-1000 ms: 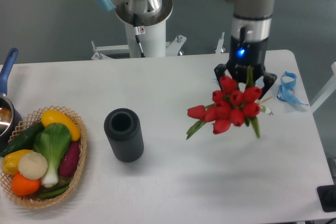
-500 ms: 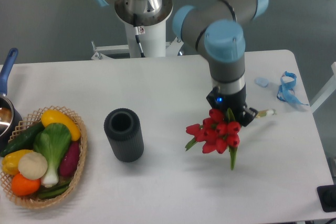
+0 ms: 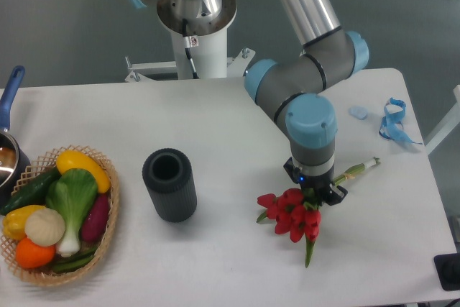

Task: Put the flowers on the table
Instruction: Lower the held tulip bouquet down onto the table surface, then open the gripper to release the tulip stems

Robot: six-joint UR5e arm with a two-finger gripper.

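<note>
The flowers (image 3: 293, 217), a bunch of red tulips with green leaves, sit low over the right half of the table (image 3: 237, 120), blooms toward the near edge and the tied stems running up and to the right, their pale end poking out past the arm. The gripper (image 3: 312, 190) is clamped on the flowers just behind the blooms, with the arm's grey and blue wrist directly above it; whether the blooms touch the tabletop cannot be told. The table is white and smooth with rounded corners. To the left of the bunch, well apart, a black ribbed vase (image 3: 169, 184) stands upright with its mouth open. At the far left a wicker basket (image 3: 109, 210) holds colourful vegetables, and beside it a pot with a blue handle (image 3: 8, 98) is cut off by the frame edge. Near the right edge lie a blue ribbon (image 3: 393, 120) and a small pale blue cap (image 3: 358, 112). Behind the table stands the arm's white pedestal (image 3: 203, 52) against a grey floor. Compared with half a second ago, the bunch is nearer the front edge and lower, and the wrist has come down with it.
</note>
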